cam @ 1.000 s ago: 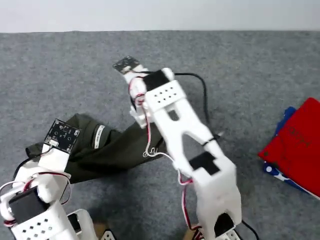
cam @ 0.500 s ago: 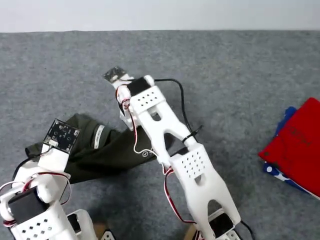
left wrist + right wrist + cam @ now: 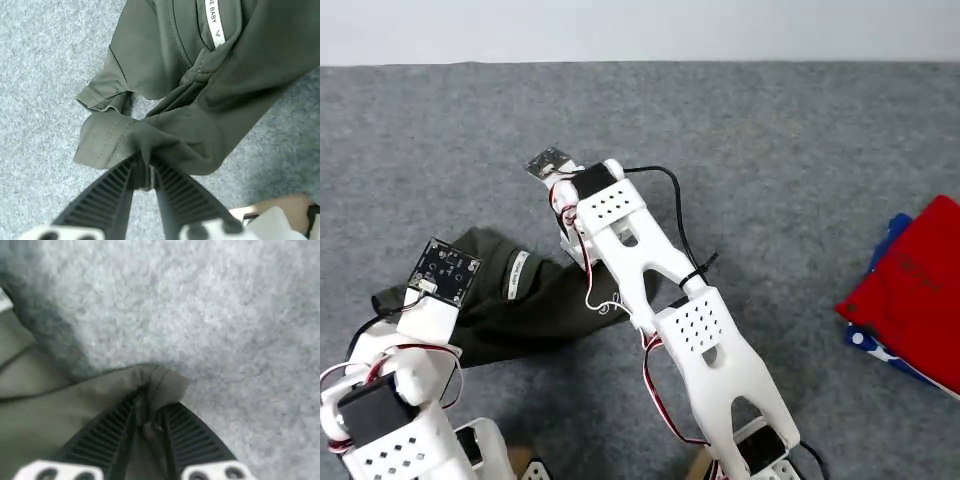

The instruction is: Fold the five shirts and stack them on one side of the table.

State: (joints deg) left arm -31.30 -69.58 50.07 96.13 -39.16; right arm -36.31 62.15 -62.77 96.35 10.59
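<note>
An olive green shirt (image 3: 535, 295) lies crumpled on the grey carpet at the lower left of the high view, its white neck label (image 3: 517, 273) showing. My left gripper (image 3: 145, 176) is shut on a bunched fold of the green shirt (image 3: 200, 90) near a sleeve cuff (image 3: 102, 100). The right arm (image 3: 650, 290) stretches over the shirt's right part, and my right gripper (image 3: 147, 412) is shut on an edge of the green shirt (image 3: 60, 405) just above the carpet. A red folded shirt (image 3: 915, 290) rests on a blue patterned one (image 3: 880, 345) at the right edge.
Grey carpet (image 3: 800, 160) covers the table, with free room across the far side and centre right. The left arm's base (image 3: 390, 420) stands at the lower left, the right arm's base (image 3: 740, 430) at the bottom centre.
The right arm has swung left and lowered, and its gripper has closed on the shirt edge. The left arm has stayed put with its fold.
</note>
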